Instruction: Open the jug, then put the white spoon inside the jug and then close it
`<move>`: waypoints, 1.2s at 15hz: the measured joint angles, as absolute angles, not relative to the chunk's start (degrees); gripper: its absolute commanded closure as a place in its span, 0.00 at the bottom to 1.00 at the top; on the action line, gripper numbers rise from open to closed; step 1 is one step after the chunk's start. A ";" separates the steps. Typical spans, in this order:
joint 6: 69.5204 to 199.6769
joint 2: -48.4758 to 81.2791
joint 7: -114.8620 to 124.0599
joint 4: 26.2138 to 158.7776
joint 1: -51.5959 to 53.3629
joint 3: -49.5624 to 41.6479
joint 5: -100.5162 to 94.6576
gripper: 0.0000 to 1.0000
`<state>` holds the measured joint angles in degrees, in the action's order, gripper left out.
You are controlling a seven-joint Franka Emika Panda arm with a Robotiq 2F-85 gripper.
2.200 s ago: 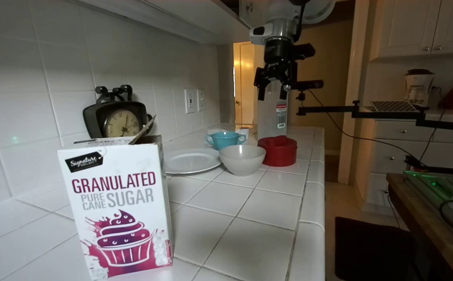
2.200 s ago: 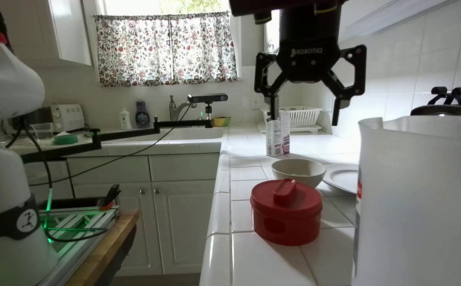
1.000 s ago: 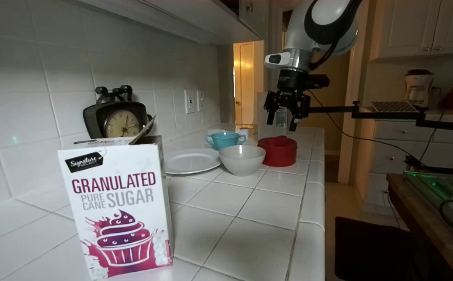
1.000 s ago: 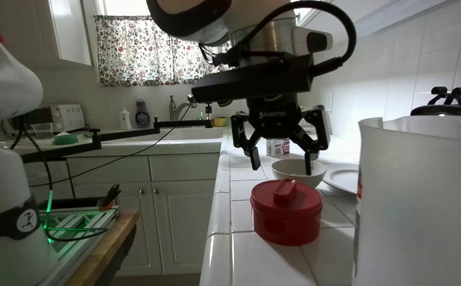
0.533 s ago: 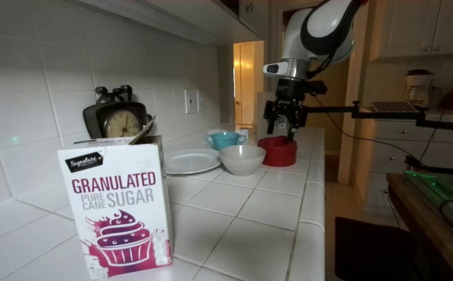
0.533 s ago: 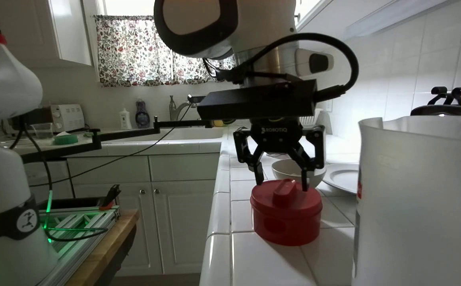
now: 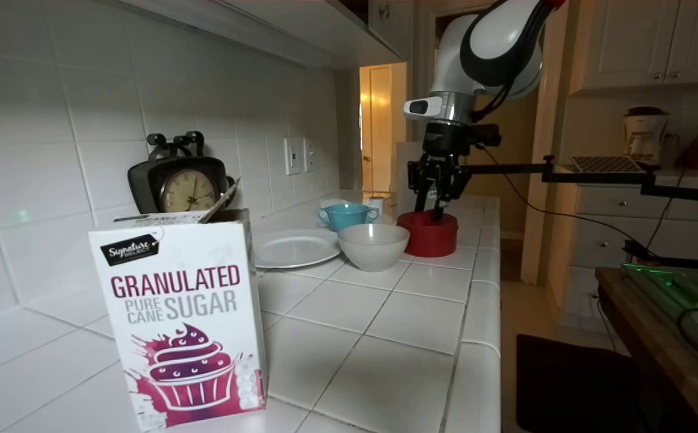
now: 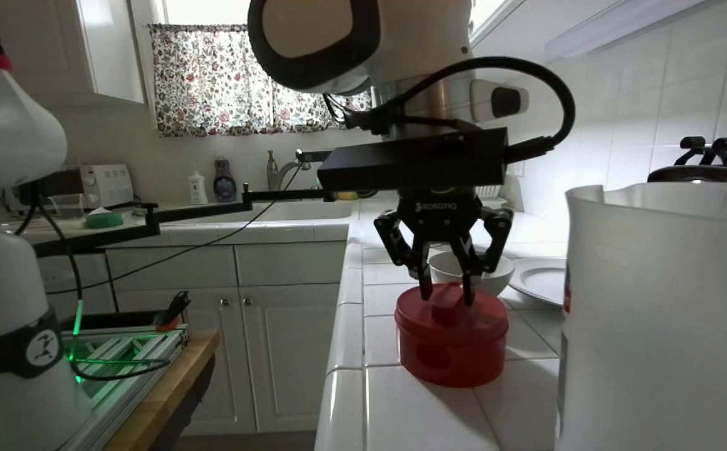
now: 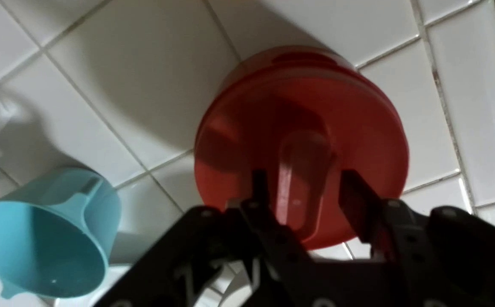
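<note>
On the table (image 8: pixel 413 413), the closed jug (image 8: pixel 664 313) stands under the red lid (image 8: pixel 451 351).
Parted fingers (image 9: pixel 360 204) straddle its ridge (image 9: pixel 302 183), gaps showing each side.

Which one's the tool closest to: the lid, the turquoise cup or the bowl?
The round red lid: the tool is over it, fingers on either side of its raised grip. The turquoise cup and white bowl stand farther off.

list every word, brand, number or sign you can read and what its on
"Signature SELECT": sugar box
"GRANULATED PURE CANE SUGAR": sugar box
"ROBOTIQ": hand
"A", cut off: arm base
Too small, blurred or hidden to read: clock numerals, pitcher label, bottle labels, sugar box's smaller print
</note>
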<state>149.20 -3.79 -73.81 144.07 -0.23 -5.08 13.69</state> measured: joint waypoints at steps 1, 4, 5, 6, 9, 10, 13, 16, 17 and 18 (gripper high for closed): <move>149.20 -3.78 -74.16 144.05 -0.22 -5.07 13.74 0.52; 149.20 -3.71 -74.91 144.03 -0.22 -5.07 14.11 0.80; 149.20 -3.66 -75.13 144.03 -0.22 -5.07 14.20 0.84; 149.19 -3.59 -75.47 144.03 -0.22 -5.07 14.31 0.92; 149.09 -3.56 -76.54 143.93 -0.22 -5.08 15.14 0.92; 148.99 -3.57 -76.61 143.91 -0.22 -5.10 15.29 0.92; 146.61 -4.67 -76.38 143.53 -0.31 -5.17 15.39 0.92; 138.12 -8.84 -75.05 142.32 -1.14 -5.94 14.72 0.92; 134.83 -10.58 -74.63 141.78 -1.49 -6.33 14.56 0.92; 131.85 -12.45 -74.05 141.18 -1.82 -6.72 14.23 0.92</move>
